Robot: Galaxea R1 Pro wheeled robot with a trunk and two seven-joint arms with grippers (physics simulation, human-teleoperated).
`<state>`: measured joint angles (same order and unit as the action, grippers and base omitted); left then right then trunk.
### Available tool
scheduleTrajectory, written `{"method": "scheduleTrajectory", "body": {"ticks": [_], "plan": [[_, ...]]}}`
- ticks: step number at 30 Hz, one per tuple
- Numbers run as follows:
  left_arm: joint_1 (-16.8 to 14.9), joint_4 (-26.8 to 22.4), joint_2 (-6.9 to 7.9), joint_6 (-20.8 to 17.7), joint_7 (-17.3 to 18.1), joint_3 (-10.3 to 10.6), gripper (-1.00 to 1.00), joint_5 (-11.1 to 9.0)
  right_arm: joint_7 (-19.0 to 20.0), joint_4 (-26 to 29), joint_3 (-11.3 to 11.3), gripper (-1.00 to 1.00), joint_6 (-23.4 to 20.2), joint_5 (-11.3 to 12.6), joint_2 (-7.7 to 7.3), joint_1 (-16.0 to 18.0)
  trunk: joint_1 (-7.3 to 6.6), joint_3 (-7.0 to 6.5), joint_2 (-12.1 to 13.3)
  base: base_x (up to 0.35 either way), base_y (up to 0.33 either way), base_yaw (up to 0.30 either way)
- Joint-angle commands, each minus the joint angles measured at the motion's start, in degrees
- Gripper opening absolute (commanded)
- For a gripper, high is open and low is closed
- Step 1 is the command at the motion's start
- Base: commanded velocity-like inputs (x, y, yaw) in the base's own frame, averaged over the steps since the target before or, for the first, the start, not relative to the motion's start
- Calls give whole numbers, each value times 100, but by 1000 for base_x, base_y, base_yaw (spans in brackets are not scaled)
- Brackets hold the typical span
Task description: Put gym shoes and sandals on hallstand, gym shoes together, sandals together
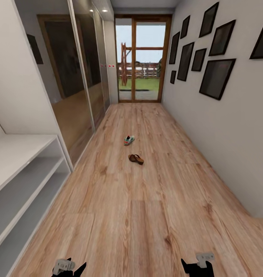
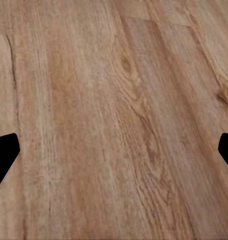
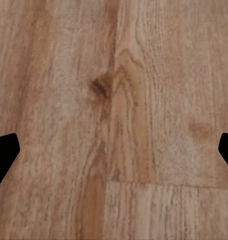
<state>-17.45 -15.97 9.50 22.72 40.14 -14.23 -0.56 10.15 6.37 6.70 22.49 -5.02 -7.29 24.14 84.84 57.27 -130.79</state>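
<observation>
1. Your left gripper (image 1: 70,268) hung spread wide over bare floor (image 1: 139,215), holding nothing.
2. Your right gripper (image 1: 197,266) did likewise.
3. You had the rack (image 1: 16,181) at left.
4. Farther off, a sandal (image 1: 135,158) lay just before a sneaker (image 1: 128,140).

white-green gym shoe (image 1: 128,140), brown sandal (image 1: 136,158)

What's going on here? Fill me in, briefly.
Nothing is being handled yet. The robot faces down the corridor with both tools low and open: the left tool and right tool hang over bare wood floor, holding nothing. One gym shoe and one brown sandal lie apart on the floor ahead. The hallstand stands at the left, its visible tiers bare.
</observation>
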Motion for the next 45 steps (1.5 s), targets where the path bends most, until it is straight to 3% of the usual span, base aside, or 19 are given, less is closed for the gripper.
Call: {"method": "scheduleTrajectory", "body": {"ticks": [1, 24, 45], "plan": [[-4, 7, -1, 5, 38, -27, 100, -5, 23, -5, 50, 100, 18, -52, 0, 3, 2, 5, -2, 339, 0, 0], [-4, 7, -1, 5, 38, -27, 100, -5, 38, 4, 50, 100, 21, -43, 5, 3, 2, 5, -2, 339, -4, 0], [-4, 7, -1, 5, 38, -27, 100, -5, 39, 4, 50, 100, 21, -43, 2, 3, 2, 5, -2, 329, -93, 0]]}}
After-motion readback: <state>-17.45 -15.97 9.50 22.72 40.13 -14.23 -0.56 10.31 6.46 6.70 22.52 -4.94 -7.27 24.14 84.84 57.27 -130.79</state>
